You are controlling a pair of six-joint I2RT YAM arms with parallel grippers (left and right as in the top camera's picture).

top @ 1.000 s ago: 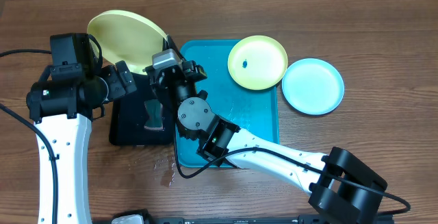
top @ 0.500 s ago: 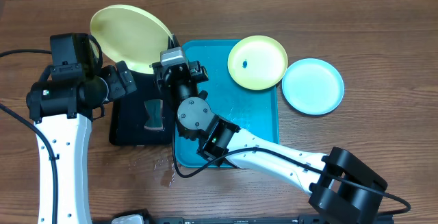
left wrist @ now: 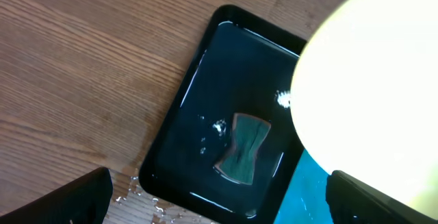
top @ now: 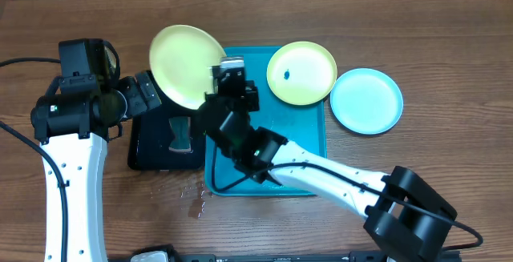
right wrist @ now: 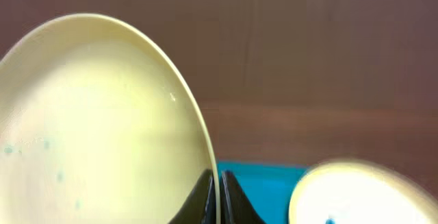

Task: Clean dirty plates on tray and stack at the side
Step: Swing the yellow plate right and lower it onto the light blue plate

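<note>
**Overhead.** The right gripper (top: 220,79) is clamped on the right rim of a yellow plate (top: 187,66). The plate is raised and tilted over the far end of the black tray (top: 152,154) and the far left corner of the tray (top: 309,138). The left gripper (top: 147,94) sits just left of that plate. There are three plates, two yellow and one cyan. The second yellow plate (top: 301,72) lies flat over the tray's far right corner, with a blue speck on it. The cyan plate (top: 366,100) lies flat on the table (top: 449,46), just right of the tray. Both trays have their long axes running up the frame. One sponge (top: 182,134) lies in the black tray.

**Left wrist.** The left gripper (left wrist: 219,179) has its jaws spread wide with nothing between them. It is above the wet black tray (left wrist: 198,94) and the sponge (left wrist: 241,157). The yellow plate (left wrist: 376,80) fills the upper right, glaring.

**Right wrist.** The fingers (right wrist: 205,200) pinch the yellow plate (right wrist: 102,128) at its rim. It stands on edge, rising left of them, with faint blue specks on its face. The second yellow plate (right wrist: 356,190) is a blur at lower right, past the tray (right wrist: 263,183).
</note>
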